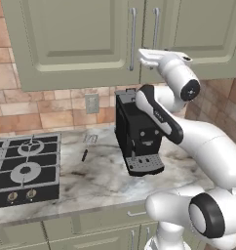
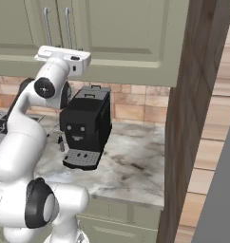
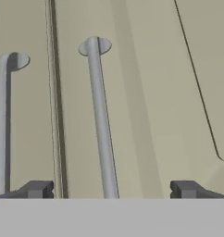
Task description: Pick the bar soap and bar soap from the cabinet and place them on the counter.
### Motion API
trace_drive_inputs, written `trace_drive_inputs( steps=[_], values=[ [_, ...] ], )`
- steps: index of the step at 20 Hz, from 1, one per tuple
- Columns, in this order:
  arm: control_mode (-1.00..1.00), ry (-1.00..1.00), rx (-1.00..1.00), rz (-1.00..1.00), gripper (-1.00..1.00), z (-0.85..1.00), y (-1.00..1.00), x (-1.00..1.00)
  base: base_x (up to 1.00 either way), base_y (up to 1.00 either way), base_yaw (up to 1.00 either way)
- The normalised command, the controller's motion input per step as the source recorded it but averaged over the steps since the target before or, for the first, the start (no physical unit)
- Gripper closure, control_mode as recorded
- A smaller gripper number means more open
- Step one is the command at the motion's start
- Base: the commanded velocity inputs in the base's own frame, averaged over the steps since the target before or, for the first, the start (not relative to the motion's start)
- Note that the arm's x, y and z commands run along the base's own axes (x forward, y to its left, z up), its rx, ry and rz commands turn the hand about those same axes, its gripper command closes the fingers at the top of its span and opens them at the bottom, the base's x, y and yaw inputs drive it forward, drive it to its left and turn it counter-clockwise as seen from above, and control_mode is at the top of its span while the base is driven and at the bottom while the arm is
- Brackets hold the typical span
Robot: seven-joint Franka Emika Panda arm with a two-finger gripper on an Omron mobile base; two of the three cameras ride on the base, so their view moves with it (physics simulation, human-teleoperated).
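While the hand (image 3: 110,189) hangs wide and holds nothing, close before the shut cabinet (image 1: 71,44), one handle (image 3: 101,120) runs up between its tips, so the step in hand looks like opening that door: I would ease forward until the bar sits squarely between the fingers, close on it, then pull along the door's arc, not straight back. Two handles flank the seam between the doors, one coffee machine (image 1: 137,134) stands on the table (image 1: 95,180) below, with one hob (image 1: 25,166) further off. Neither soap can be seen, presumably behind the doors.
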Motion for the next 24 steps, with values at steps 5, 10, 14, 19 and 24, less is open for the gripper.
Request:
trace_drive_inputs(
  steps=[5, 10, 14, 19, 24],
  values=[
    [-1.0, 0.0, 0.0, -0.01, -1.0, 0.0, 0.1, 0.22, 0.0, 0.0, 0.0],
    [-1.0, 0.01, 0.0, -0.01, 1.0, -0.02, 0.13, 0.21, 0.0, 0.0, 0.0],
    [-1.0, 0.02, 0.0, -0.01, 1.0, -0.04, 0.08, 0.23, 0.0, 0.0, 0.0],
    [-1.0, 0.01, 0.0, 0.0, 1.0, 0.0, 0.0, 0.23, 0.0, 0.0, 0.0],
    [-1.0, 0.15, 0.01, 0.0, 1.0, 0.0, 0.03, 0.34, 0.0, 0.0, 0.0]
  ],
)
